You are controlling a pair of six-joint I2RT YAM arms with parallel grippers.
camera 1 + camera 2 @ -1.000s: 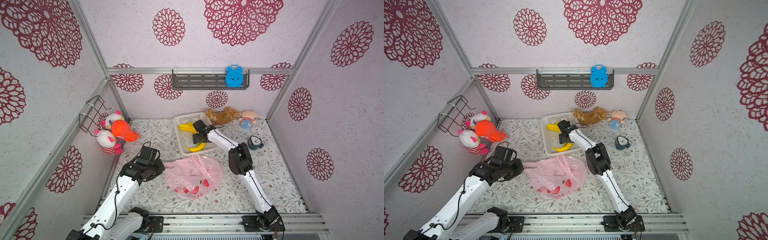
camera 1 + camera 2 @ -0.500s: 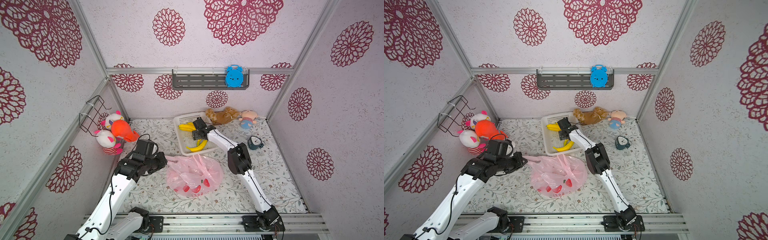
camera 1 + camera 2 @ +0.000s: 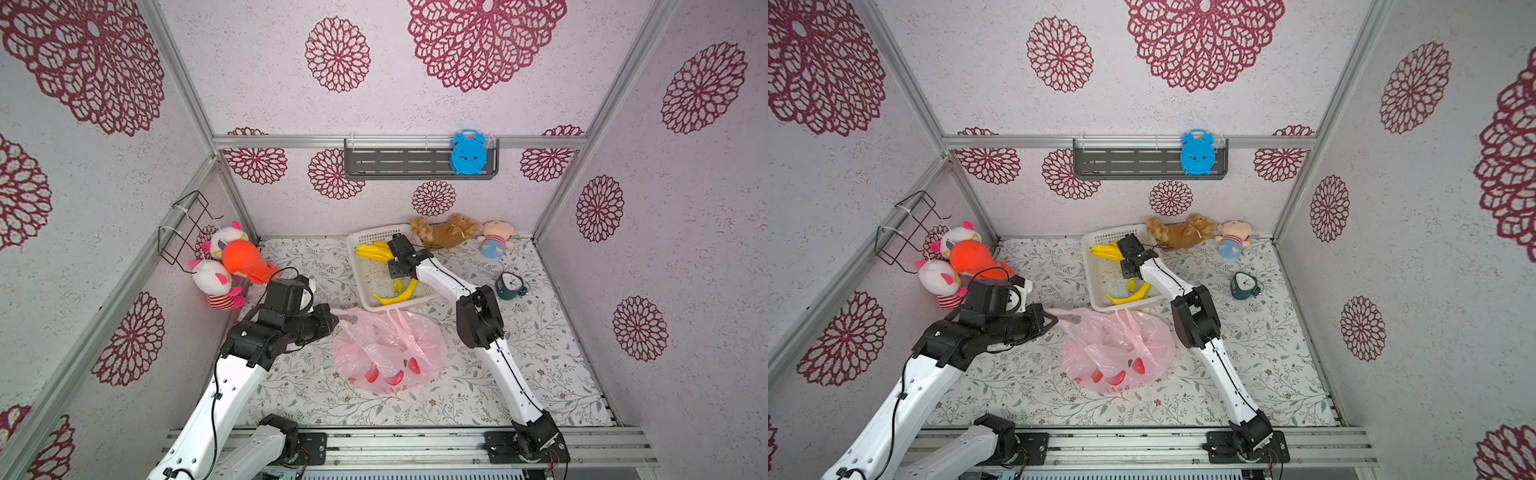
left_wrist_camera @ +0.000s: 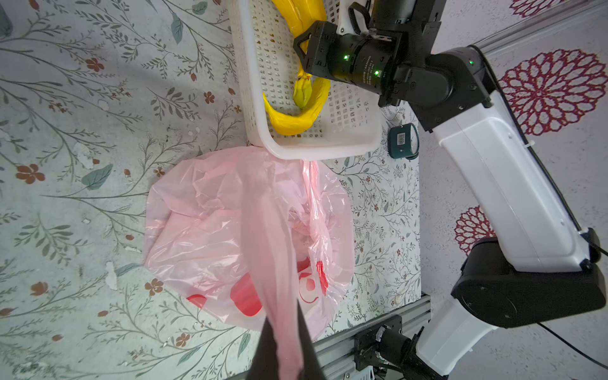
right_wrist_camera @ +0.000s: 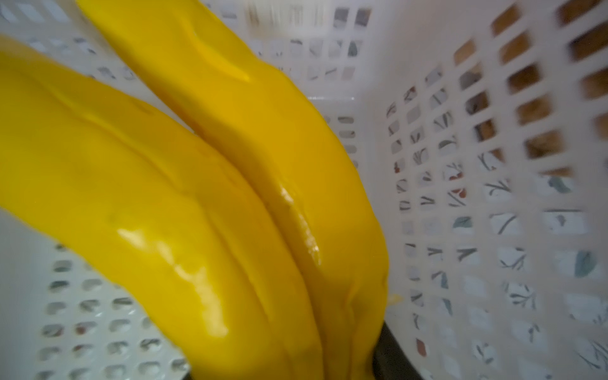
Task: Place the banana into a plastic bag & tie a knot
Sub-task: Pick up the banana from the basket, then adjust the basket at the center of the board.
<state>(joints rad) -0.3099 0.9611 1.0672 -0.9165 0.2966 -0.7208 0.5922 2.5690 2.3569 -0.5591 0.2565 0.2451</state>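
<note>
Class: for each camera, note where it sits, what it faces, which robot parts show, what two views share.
Top view: above the front rail, looking down on plastic bag and basket; both arms.
Top view: beside it, same aim; left gripper, right gripper.
Left wrist: faces the bag's pinched handle; own fingers, right arm.
Right wrist: inside the basket, close on bananas; finger edge.
Shared by wrists: basket.

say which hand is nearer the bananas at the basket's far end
Right. The right hand is at the bananas in the basket; the left hand grips the bag outside it.
</note>
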